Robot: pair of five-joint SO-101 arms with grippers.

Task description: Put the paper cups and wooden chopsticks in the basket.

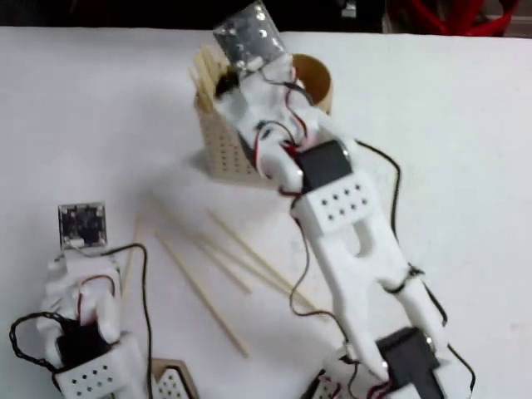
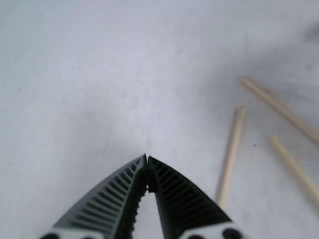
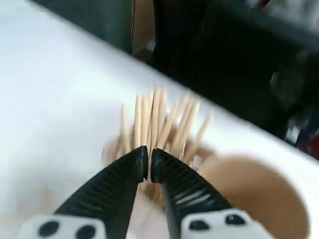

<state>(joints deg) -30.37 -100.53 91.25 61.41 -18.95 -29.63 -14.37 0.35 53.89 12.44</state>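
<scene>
The basket stands near the far edge of the surface, about midway along it. A bundle of wooden chopsticks already stands upright in it, and a paper cup sits at its right side. The arm hides whether the cup is inside the basket or just beside it.

The right pincer hangs directly over that bundle. Its jaws are drawn narrow, with only a slit between them, and I can make out nothing held there. The left pincer hovers low over bare surface near the front left corner, with its tips touching and nothing in them.

What remains looks to be the loose chopsticks, at least 4 of them, scattered flat on the surface between the 2 arms and nearer the front edge than the basket. The closest, 1 chopstick, lies just beside the left pincer on the side toward the right arm. Its long axis runs roughly from front edge to far edge.

The left arm is clearly the nearer of the 2 to this stick. A grasp would likely call for opening the jaws, shifting sideways toward the stick and closing across its length.
</scene>
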